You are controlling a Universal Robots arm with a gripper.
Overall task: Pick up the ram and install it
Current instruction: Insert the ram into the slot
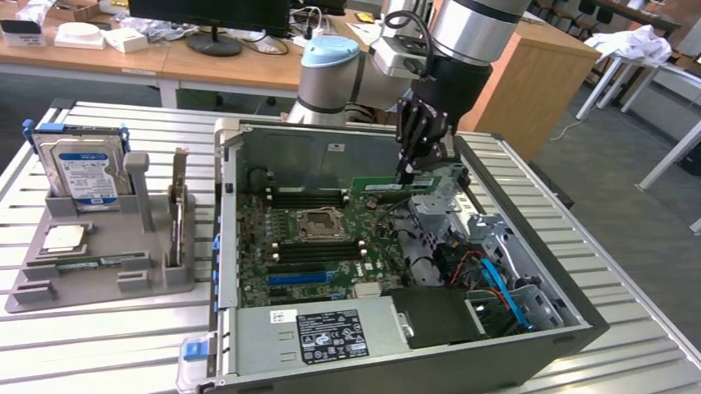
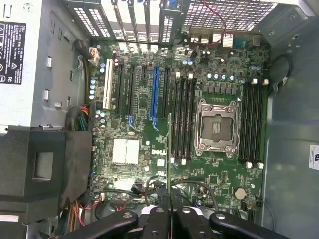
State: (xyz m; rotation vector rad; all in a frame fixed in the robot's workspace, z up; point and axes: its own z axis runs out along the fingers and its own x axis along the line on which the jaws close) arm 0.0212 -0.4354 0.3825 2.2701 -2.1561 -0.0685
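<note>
Over the open computer case [image 1: 318, 156], the gripper [image 1: 408, 172] is clamped on the ram [image 1: 386, 185], holding it by its upper edge above the motherboard [image 2: 219, 184]. By my reading, picking up is done and the installing step is in hand: the stick hangs clear of the board and is not yet seated.

From the wrist view, the ram [image 2: 170, 154] shows edge-on as 1 thin green line running out from the gripper [image 2: 170, 214]. It lies parallel to the black memory slots [image 2: 182, 119] beside the empty processor socket [image 2: 216, 124].

Seating it likely calls for the lower edge to sit squarely over 1 slot and go down level, without tilt.

In the exterior view the ram is long, narrow and green, with a pale label.
</note>
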